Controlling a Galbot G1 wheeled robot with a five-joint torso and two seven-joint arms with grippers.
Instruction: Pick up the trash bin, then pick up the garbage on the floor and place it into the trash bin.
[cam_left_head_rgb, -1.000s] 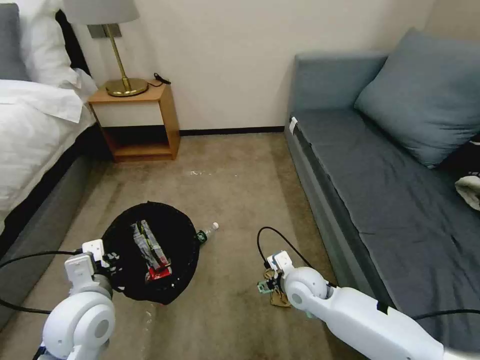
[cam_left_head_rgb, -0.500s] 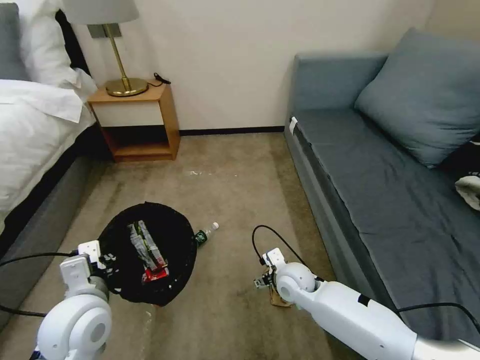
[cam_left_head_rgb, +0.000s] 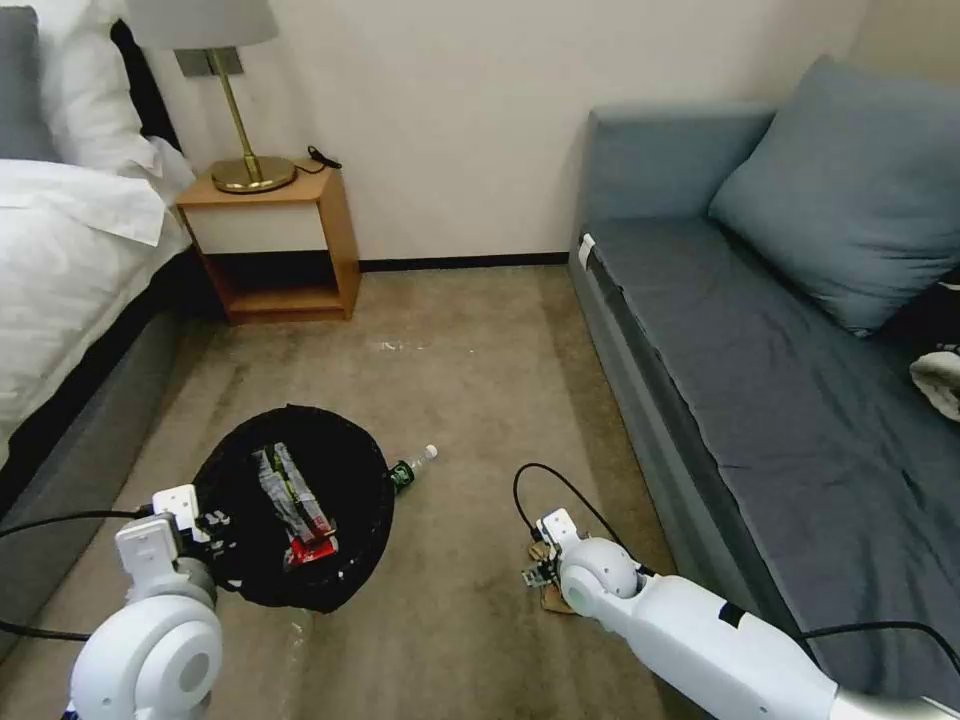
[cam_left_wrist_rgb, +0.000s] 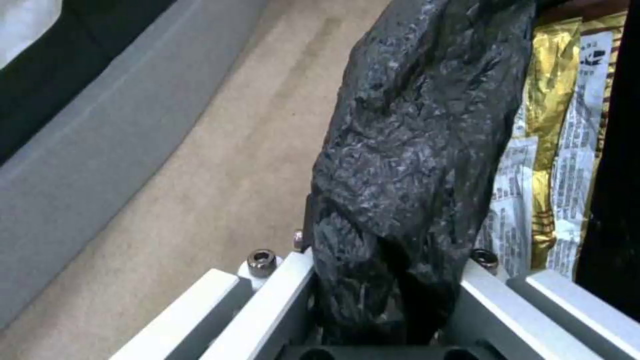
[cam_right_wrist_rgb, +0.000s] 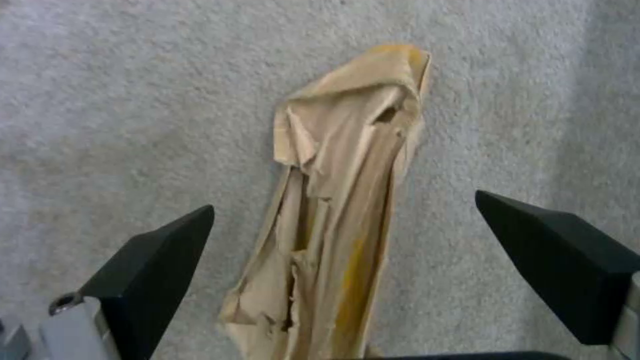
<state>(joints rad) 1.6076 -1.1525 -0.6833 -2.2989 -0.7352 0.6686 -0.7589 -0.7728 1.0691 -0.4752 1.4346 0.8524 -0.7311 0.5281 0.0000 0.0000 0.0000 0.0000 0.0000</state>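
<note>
The trash bin, lined with a crinkly black bag, hangs at lower left, and my left gripper is shut on its rim. Inside lie a yellow-silver wrapper and a red-and-white wrapper. A small clear bottle with a green label lies on the carpet just right of the bin. My right gripper is open low over the crumpled tan paper, one black fingertip on either side of it.
A grey sofa runs along the right, close to the right arm. The bed lines the left, with a wooden nightstand and lamp at the back. Open carpet lies between them.
My right gripper has shifted slightly over the tan paper, first toward the bin and then back and lower. The bin in my left gripper has drifted a little to the left.
</note>
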